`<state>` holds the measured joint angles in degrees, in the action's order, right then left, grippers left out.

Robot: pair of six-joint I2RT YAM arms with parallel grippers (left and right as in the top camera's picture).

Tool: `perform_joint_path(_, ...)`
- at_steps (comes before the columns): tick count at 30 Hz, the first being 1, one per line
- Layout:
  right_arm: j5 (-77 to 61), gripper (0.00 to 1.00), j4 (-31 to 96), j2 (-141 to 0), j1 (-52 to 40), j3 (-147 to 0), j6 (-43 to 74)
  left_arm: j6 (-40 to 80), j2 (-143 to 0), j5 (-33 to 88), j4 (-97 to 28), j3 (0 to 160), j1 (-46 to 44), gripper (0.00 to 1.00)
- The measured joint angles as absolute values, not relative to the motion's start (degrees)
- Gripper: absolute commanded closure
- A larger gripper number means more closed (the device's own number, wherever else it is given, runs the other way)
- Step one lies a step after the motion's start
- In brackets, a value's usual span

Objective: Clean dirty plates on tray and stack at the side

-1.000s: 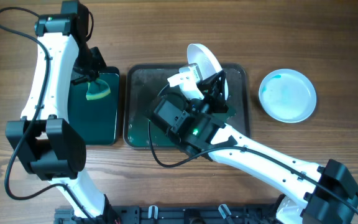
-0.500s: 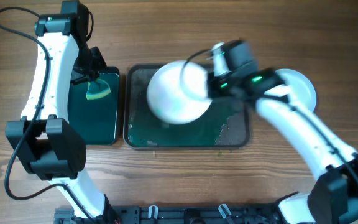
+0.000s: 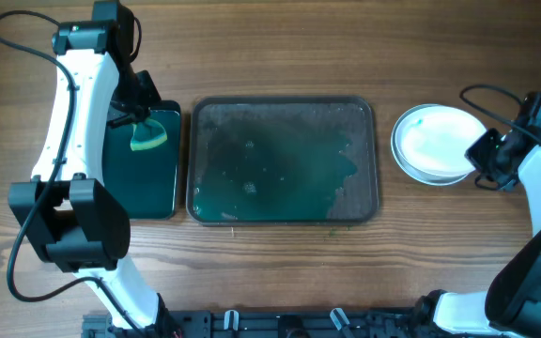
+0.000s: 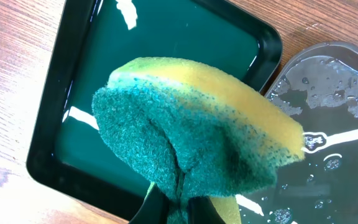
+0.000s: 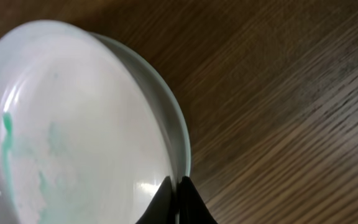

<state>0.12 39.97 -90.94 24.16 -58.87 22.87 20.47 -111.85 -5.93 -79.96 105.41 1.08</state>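
Plates (image 3: 430,143) are being stacked on the bare wood at the 3 o'clock side of the wash tray (image 3: 285,218), near it but not touching. The tray itself holds only green, soapy water (no plate is left in it). The right gripper (image 3: 485,155) is at the stack's own 3 o'clock edge. In the wrist view its tips (image 5: 178,202) are drawn together on the rim of the top plate (image 5: 73,124), which bears green streaks and is held tilted above the lower plate, jutting past its rim. As far as that view shows, the gripper is pinching the top plate.

The left gripper (image 4: 176,208) is clamped on the sponge (image 4: 197,149), green scrubbing face up, hanging over the black tray (image 4: 166,50) at the wash tray's 9 o'clock.

My reading is that the task is nearly done. What matters next is that the right arm is the only one at the stack, and it lies outboard of it. So the likely step is to set the plate down, let go and draw back toward 3 o'clock, without dragging the top plate off centre.
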Motion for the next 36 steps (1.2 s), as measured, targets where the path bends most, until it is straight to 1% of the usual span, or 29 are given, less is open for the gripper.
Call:
perform_joint_path(1,0.25,0.56,39.72,-90.94,24.16,-57.95,22.85,20.47,-111.85,-5.91,-79.96,105.41,1.08,0.96)
perform_joint_path(2,0.25,0.53,39.7,-90.94,24.16,-57.82,22.7,20.47,-111.85,-5.91,-80.03,105.38,1.08,0.96)
perform_joint_path(4,-1.34,0.5,40.23,-90.94,24.14,-57.84,21.8,20.47,-111.85,-5.91,-80.16,105.38,1.08,0.96)
perform_joint_path(6,-4.45,0.48,44.29,-90.94,24.16,-58.85,21.06,20.47,-111.85,-5.91,-80.53,105.41,1.08,0.96)
perform_joint_path(9,-9.56,0.42,51.35,-89.1,23.31,-65.47,17.02,19.64,-111.85,-5.93,-81.54,105.38,1.08,0.96)
perform_joint_path(10,-10.81,0.42,51.99,-87.68,22.24,-66.67,15.88,18.72,-111.85,-5.93,-82.08,105.38,1.08,0.96)
perform_joint_path(13,-13.26,0.41,52.29,-80.66,13.63,-68.31,13.54,15.46,-111.85,-5.93,-83.59,105.38,1.19,0.96)
perform_joint_path(16,-14.24,0.41,52.27,-78.78,4.49,-68.55,13.1,10.5,-111.85,-5.96,-84.23,105.34,1.61,0.96)
perform_joint_path(18,-14.48,0.41,51.9,-78.78,1.3,-68.55,13.1,8.32,-111.83,-5.96,-82.24,103.81,2.2,0.96)
perform_joint_path(21,-14.57,0.41,51.4,-78.78,-1.06,-68.55,13.1,5.5,-111.83,-5.98,-73.78,94.39,3.57,0.96)
perform_joint_path(22,-14.59,0.41,51.79,-78.78,-1.21,-68.55,13.1,4.25,-111.85,-5.98,-70.7,91.37,3.9,0.89)
perform_joint_path(23,-14.59,0.4,52.56,-78.78,-1.21,-68.55,13.1,3.31,-111.87,-5.98,-68.14,88.82,4.16,0.53)
perform_joint_path(24,-14.59,0.4,52.64,-78.78,-1.21,-68.55,13.1,2.48,-111.9,-5.96,-66.54,86.52,4.29,0.32)
perform_joint_path(25,-14.59,0.4,52.97,-78.78,-1.21,-68.55,13.08,1.74,-111.9,-6.0,-66.02,86.04,4.32,0.16)
perform_joint_path(27,-14.59,0.37,53.98,-78.78,-1.21,-68.55,12.75,1.54,-111.9,-5.98,-65.1,85.71,4.32,0.11)
perform_joint_path(28,-14.61,0.37,54.26,-78.78,-1.21,-68.55,12.25,1.54,-111.9,-5.98,-65.08,85.71,4.32,0.05)
perform_joint_path(31,-14.61,0.35,55.35,-78.39,-1.21,-68.55,11.64,1.85,-111.74,-5.98,-67.72,86.04,4.32,0.0)
perform_joint_path(33,-14.59,0.34,56.1,-75.29,-1.21,-68.55,11.44,2.48,-108.62,-5.48,-70.5,87.44,4.32,0.0)
perform_joint_path(36,-14.63,0.32,59.18,-65.23,-1.21,-68.58,10.11,2.87,-95.22,0.03,-71.16,89.38,4.29,0.0)
